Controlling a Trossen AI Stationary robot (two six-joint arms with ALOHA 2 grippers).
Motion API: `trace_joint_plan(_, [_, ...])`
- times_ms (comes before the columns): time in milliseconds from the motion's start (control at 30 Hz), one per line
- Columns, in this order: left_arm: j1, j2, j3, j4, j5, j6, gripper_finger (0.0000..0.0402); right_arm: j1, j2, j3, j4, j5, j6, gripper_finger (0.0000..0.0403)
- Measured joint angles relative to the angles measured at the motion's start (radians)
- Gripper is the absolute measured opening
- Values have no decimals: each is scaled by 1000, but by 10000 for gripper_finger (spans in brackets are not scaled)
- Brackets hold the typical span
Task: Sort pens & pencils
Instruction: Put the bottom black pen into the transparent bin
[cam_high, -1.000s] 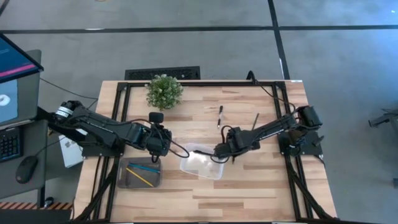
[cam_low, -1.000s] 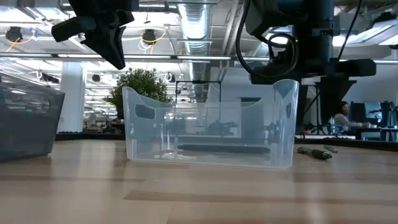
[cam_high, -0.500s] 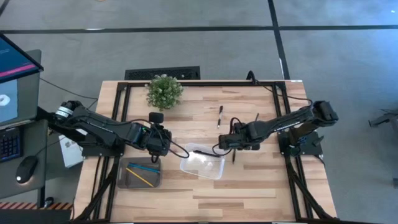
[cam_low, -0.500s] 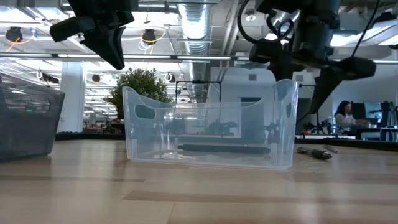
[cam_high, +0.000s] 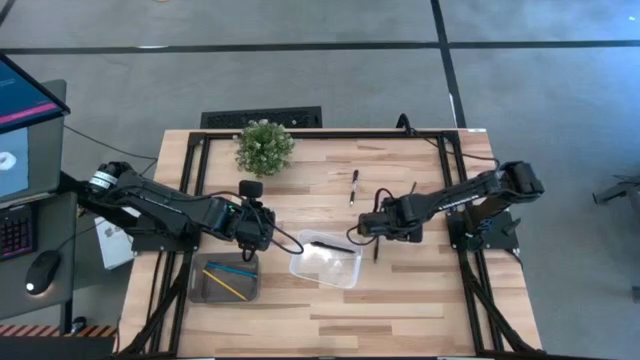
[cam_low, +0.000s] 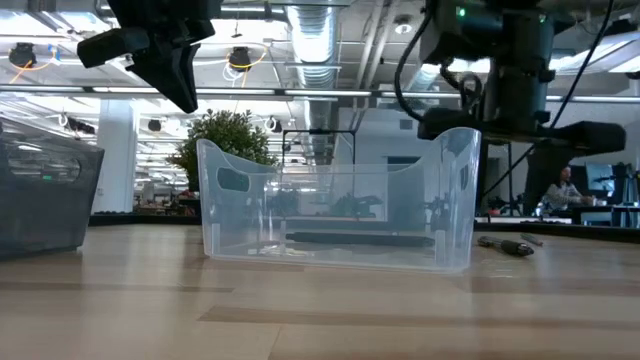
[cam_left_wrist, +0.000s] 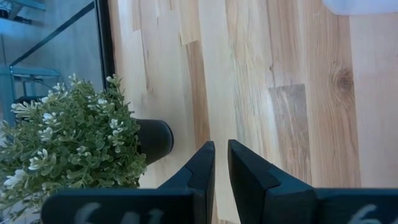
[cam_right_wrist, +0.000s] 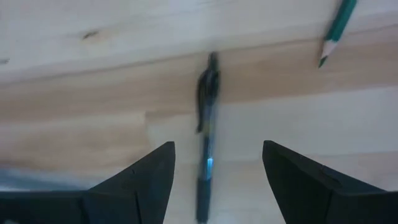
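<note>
Right now your right gripper (cam_high: 372, 228) hangs just beside the right end of the clear bin (cam_high: 326, 262), its fingers (cam_right_wrist: 144, 180) spread wide and holding nothing. Through its wrist camera you see a black pen (cam_right_wrist: 207, 134) lying on the table (cam_high: 400, 300) in line with the gap between the fingers, and the tip of a green pencil (cam_right_wrist: 336, 30) farther off.

From above, one black pen (cam_high: 329, 245) lies inside the clear bin. Another pen (cam_high: 354, 186) rests on the wood toward the far side, and a dark stick (cam_high: 411, 195) lies well to its right.

Your left gripper (cam_high: 256, 228) waits above bare wood between the plant and the bins, fingers (cam_left_wrist: 249, 174) nearly together with only a thin gap, empty. The yellow pencil (cam_high: 229, 286) and blue pencil (cam_high: 232, 269) lie in the grey tray. A potted plant (cam_high: 263, 147) stands near the far edge.
</note>
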Motion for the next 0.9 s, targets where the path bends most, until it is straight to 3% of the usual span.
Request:
trace_joint_plan(267, [0, 0, 0, 0, 0, 0, 36, -33, 4, -19, 31, 2, -26, 265])
trace_joint_plan(633, [0, 0, 0, -1, -1, 1, 36, -68, 167, -10, 49, -51, -88, 265])
trace_joint_plan(900, [0, 0, 0, -1, -1, 15, 36, -66, 142, -15, 54, -48, -84, 265])
